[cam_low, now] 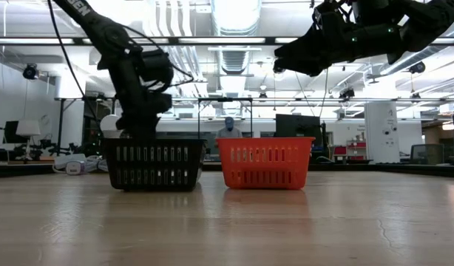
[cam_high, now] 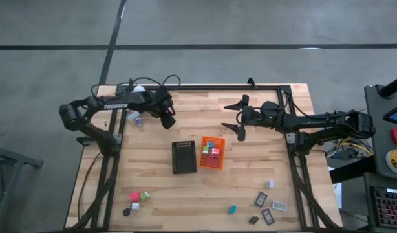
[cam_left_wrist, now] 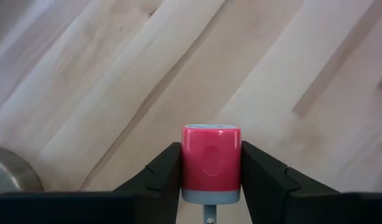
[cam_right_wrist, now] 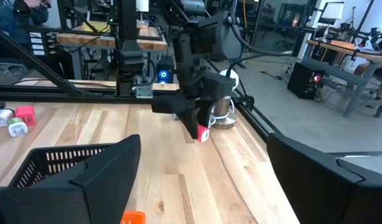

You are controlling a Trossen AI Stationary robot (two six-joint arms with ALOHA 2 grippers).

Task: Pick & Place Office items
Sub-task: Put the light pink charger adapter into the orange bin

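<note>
The left gripper (cam_left_wrist: 211, 186) has its jaws clenched on a small red block (cam_left_wrist: 211, 163), held above the bare wood of the table (cam_high: 250, 188) near its far left corner. The right gripper (cam_high: 236, 116) hangs above the table's far side with its jaws released, holding nothing. The orange tray (cam_high: 213, 154) at mid-table holds several coloured blocks, the black tray (cam_high: 183, 157) just beside it, and other office items lie scattered along the near edge

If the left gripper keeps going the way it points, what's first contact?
Likely the bare wooden table. The left gripper, shut on a red block, points down at plain boards; nothing else shows in its line, though depth is unclear.
</note>
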